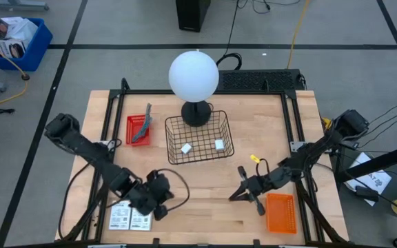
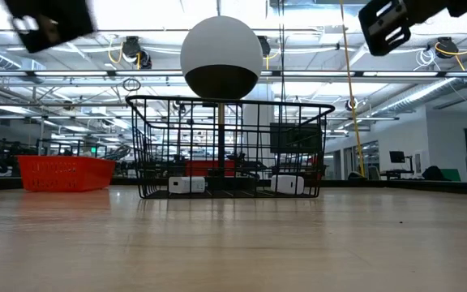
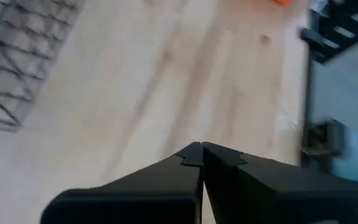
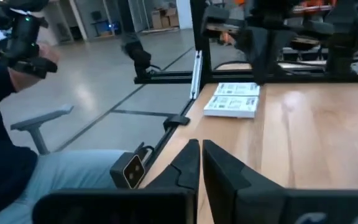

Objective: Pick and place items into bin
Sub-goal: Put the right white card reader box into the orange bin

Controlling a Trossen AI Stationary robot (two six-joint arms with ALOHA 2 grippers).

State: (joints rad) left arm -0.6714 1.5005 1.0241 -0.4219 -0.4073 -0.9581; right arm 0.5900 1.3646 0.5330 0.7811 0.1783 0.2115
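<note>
A black wire basket stands mid-table in front of the globe lamp. Two tiny white blocks lie on the basket floor, and the blocks also show through its wires in the low view. A grey long tool lies in the red tray, its end sticking out over the far rim. Two white printed cards lie flat at the near left edge; the cards show in the right wrist view too. My left gripper is shut above bare wood beside the cards. My right gripper is shut, near the orange tray. I cannot make out a teal pen.
A small yellow object is on my right arm's cable, right of the basket. The lamp's black foot stands against the basket's far side. Bare wood lies between the two grippers. A seated person is beyond the table's near edge.
</note>
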